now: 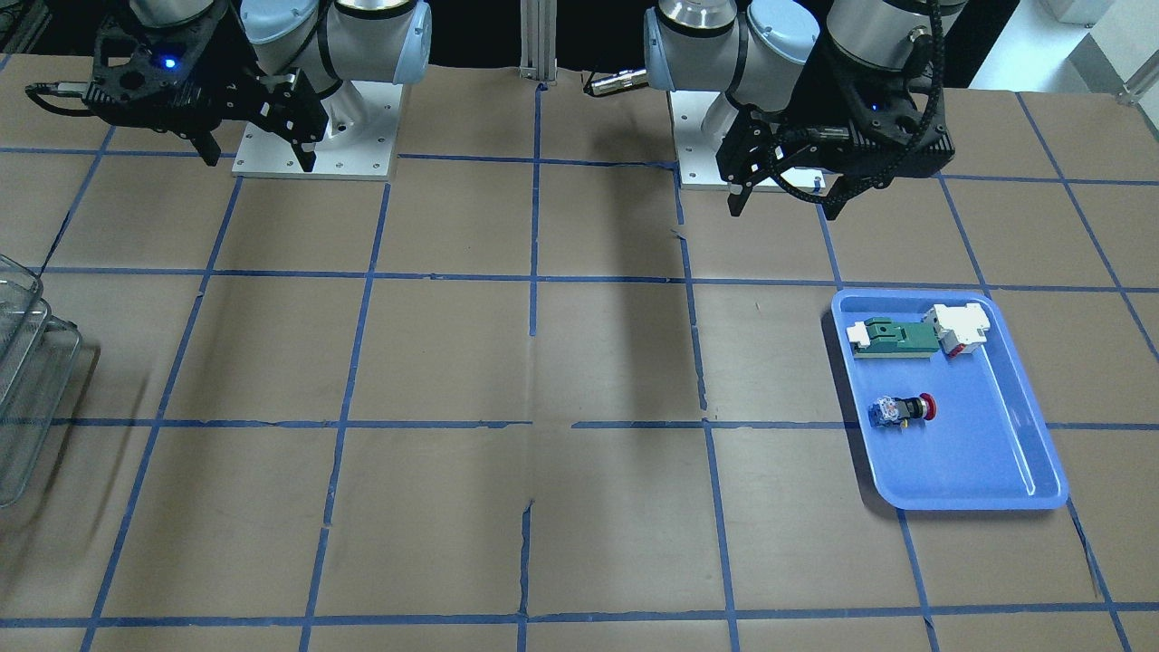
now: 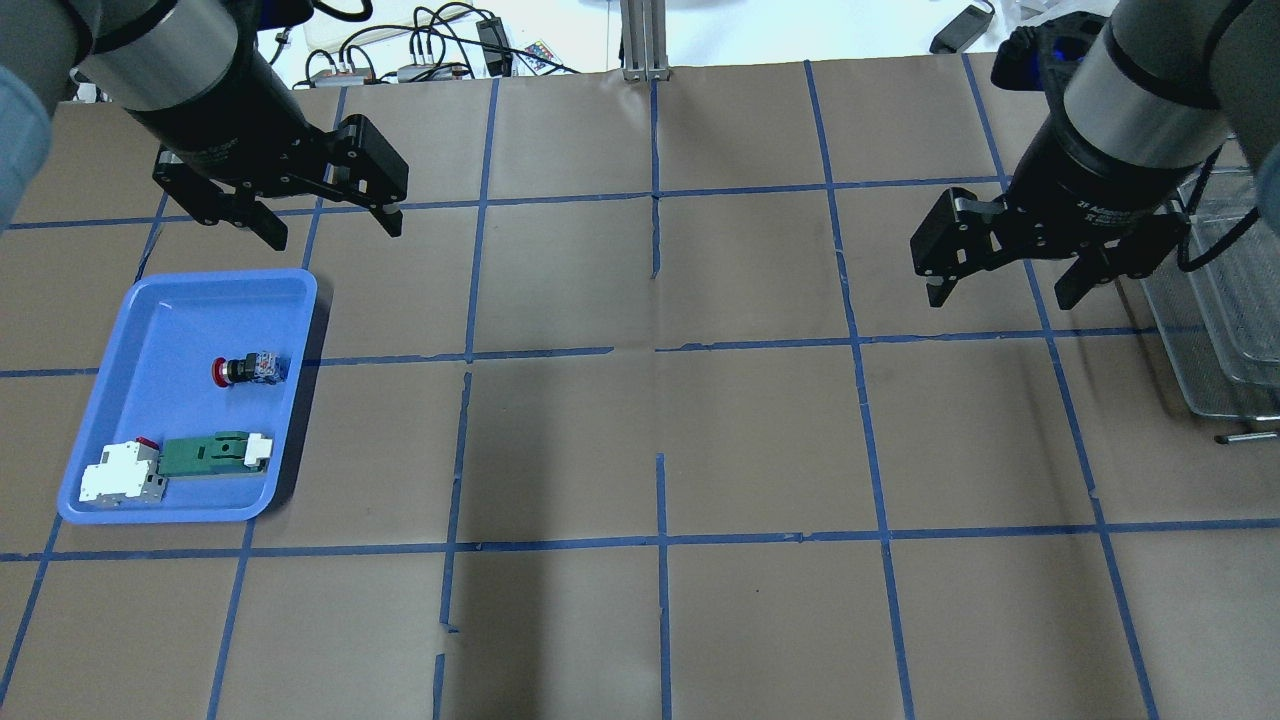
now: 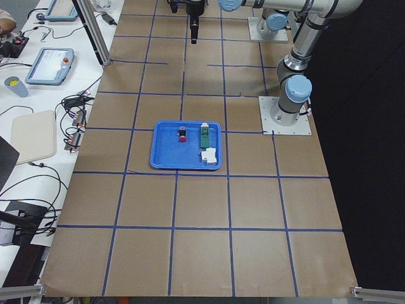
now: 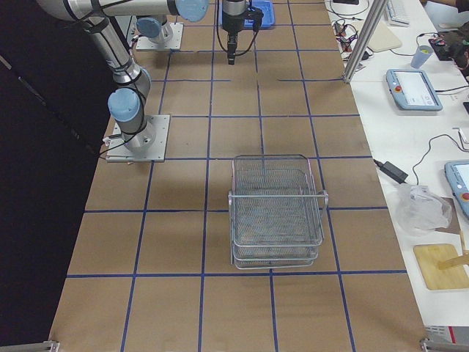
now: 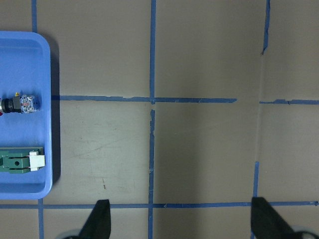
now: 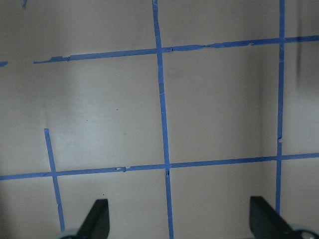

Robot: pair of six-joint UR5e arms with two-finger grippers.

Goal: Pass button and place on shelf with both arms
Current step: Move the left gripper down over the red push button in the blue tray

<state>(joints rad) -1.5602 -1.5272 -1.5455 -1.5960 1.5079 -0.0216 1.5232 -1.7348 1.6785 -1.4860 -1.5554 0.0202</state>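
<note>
The button [image 1: 901, 410], with a red head and a blue-and-clear rear, lies on its side in the blue tray [image 1: 996, 453]. It also shows in the overhead view [image 2: 247, 370] and at the left edge of the left wrist view [image 5: 20, 104]. My left gripper [image 2: 332, 233] is open and empty, and hangs above the table just beyond the tray's far end [image 1: 783, 210]. My right gripper [image 2: 1000, 298] is open and empty, above the table beside the wire-mesh shelf [image 2: 1220, 300]. The shelf stands at the table's right end [image 4: 277, 213].
A green-and-white block [image 2: 215, 452] and a white-and-red block [image 2: 120, 473] lie side by side at the near end of the tray [image 2: 170, 320]. The brown table top carries a grid of blue tape. Both arm bases are bolted at the robot's side.
</note>
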